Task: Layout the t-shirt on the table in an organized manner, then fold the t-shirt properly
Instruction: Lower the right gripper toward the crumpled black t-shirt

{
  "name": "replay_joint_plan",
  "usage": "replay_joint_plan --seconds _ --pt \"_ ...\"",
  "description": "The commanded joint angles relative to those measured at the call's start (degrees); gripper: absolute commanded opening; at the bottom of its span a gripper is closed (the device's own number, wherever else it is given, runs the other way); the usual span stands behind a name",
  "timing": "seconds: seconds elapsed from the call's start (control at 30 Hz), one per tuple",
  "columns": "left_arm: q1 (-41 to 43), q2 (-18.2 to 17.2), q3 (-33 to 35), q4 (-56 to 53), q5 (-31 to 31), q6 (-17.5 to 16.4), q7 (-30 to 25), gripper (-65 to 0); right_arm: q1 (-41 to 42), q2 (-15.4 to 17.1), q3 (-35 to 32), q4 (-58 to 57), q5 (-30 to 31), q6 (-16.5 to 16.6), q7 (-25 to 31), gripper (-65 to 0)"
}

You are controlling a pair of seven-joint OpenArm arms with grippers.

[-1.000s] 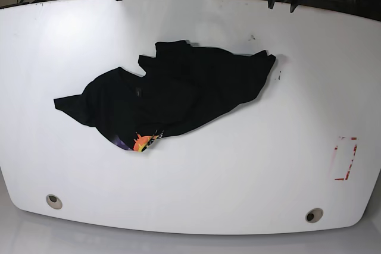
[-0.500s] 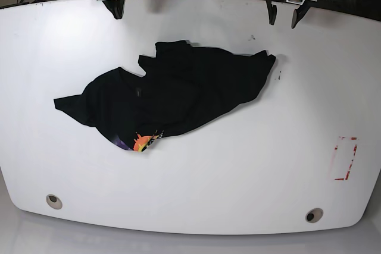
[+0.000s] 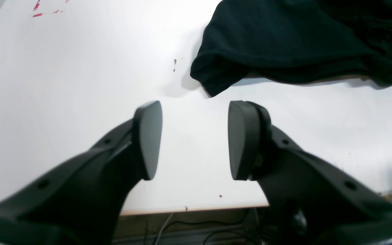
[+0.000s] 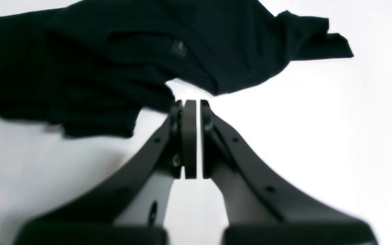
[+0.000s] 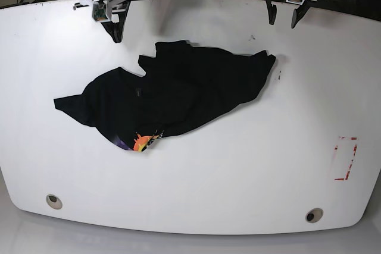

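Black t-shirt [image 5: 172,96] lies crumpled mid-counter, slightly toward 10 o'clock of center, on the white counter [image 5: 238,171]; a bit of the orange flame graphic [image 5: 141,142] peeks out at its 7 o'clock edge. Left tool [image 5: 283,15] hovers at the far edge near 1 o'clock, jaws apart, empty, a sleeve tip [image 3: 209,78] just ahead of it. Right tool [image 5: 116,27] hangs near 11 o'clock, jaws pressed together with nothing between, close to the shirt's far edge. Red dashed mark [image 5: 345,159] at 4 o'clock, grommets [image 5: 53,200] along the near edge.
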State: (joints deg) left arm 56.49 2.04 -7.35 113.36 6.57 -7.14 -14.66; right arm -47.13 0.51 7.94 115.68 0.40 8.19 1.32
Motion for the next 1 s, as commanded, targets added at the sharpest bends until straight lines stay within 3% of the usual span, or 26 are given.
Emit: replay_joint_plan --seconds 0.0,0.17,0.3,0.5,0.67,0.97 --pt "0.6 -0.1 0.4 0.8 0.0 0.1 -1.7 -35.4 1.7 0.1 -0.8 0.9 0.3 0.5 -0.7 -63.1" --pt "0.6 -0.1 0.5 0.9 0.0 0.1 -1.7 -26.5 5.0 0.2 -1.0 1.0 0.2 0.5 -4.9 -62.8" --pt "0.6 -0.1 0.4 0.9 0.0 0.1 -1.7 -19.6 7.9 0.2 -1.0 1.0 0.2 0.5 -9.2 -55.0" --pt "0.6 -0.1 0.2 0.9 0.0 0.1 -1.7 -23.1 10.5 0.2 -1.0 0.9 0.2 0.6 -10.8 -42.0" --pt "0.6 -0.1 0.2 0.9 0.0 0.1 -1.7 -23.7 13.0 0.6 -3.7 0.9 0.2 0.6 -12.1 -41.1" --pt "0.6 -0.1 0.1 0.8 0.0 0.1 -1.7 -23.7 18.3 4.5 -12.7 0.8 0.2 0.3 -18.7 -40.4"
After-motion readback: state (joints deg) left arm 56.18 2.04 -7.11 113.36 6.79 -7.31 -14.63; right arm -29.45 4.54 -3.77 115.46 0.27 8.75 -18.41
